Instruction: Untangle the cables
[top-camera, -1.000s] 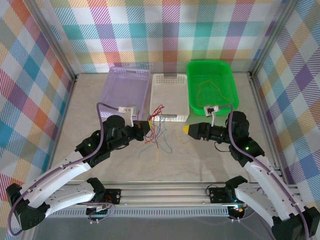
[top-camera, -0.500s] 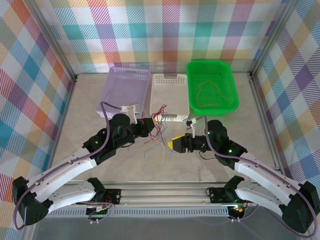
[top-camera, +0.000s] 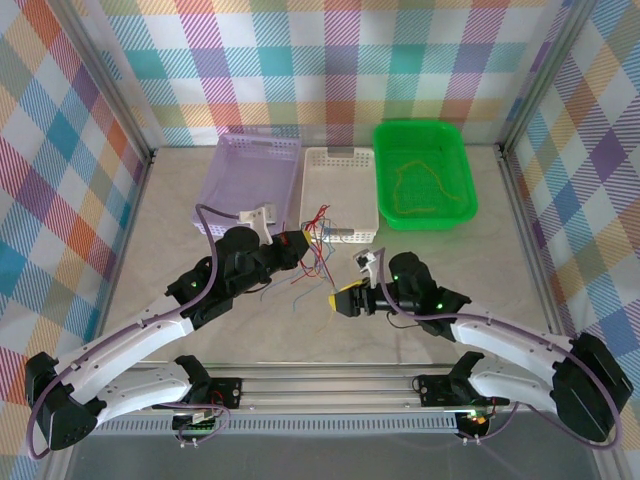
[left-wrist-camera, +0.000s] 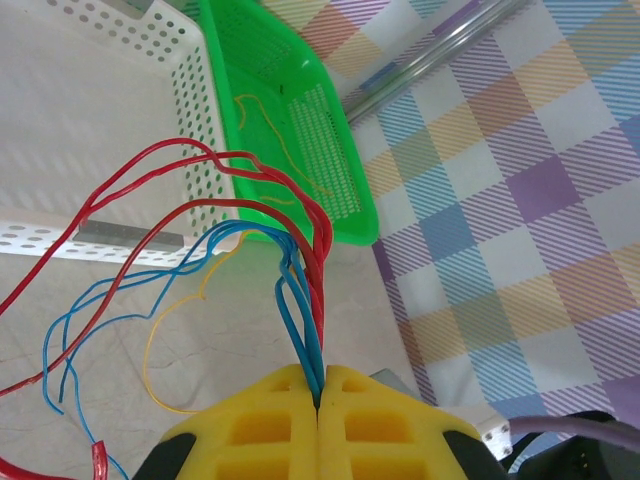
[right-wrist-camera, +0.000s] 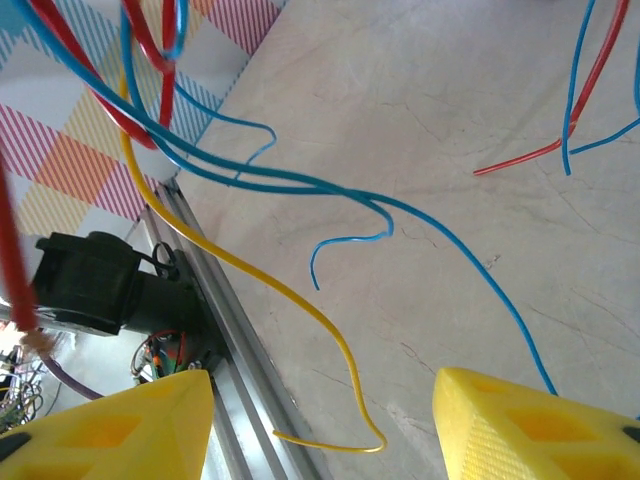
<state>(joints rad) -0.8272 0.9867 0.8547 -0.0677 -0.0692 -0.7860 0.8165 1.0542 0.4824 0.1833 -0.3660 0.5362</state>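
At mid-worktop (top-camera: 170, 235), just in front of the white basket (top-camera: 340, 153), my left claw (top-camera: 297, 245) is pressed together on the cables (top-camera: 316, 258). Left wrist view: blue strands (left-wrist-camera: 300, 320) and red strands (left-wrist-camera: 200, 155) run straight down into the seam between the yellow pads (left-wrist-camera: 260, 420), which meet with no gap. Above the pinch the red strands arc out over the near wall of the white basket. The blue ones loop off to one side, and a thin yellow strand (left-wrist-camera: 160, 350) hangs loose beside them. My right claw (top-camera: 342, 300) sits low over the worktop, near the bundle and just on its near-right side. It is spread wide and grips nothing. Right wrist view: the free tail of the yellow strand curls in the open space between my two pads, touching neither, with blue and red ends trailing over the marbled surface beyond. One yellow-orange wire (top-camera: 415, 190) lies apart, coiled inside the green basket (top-camera: 425, 128). Purple basket (top-camera: 255, 185) stands left of the white one.
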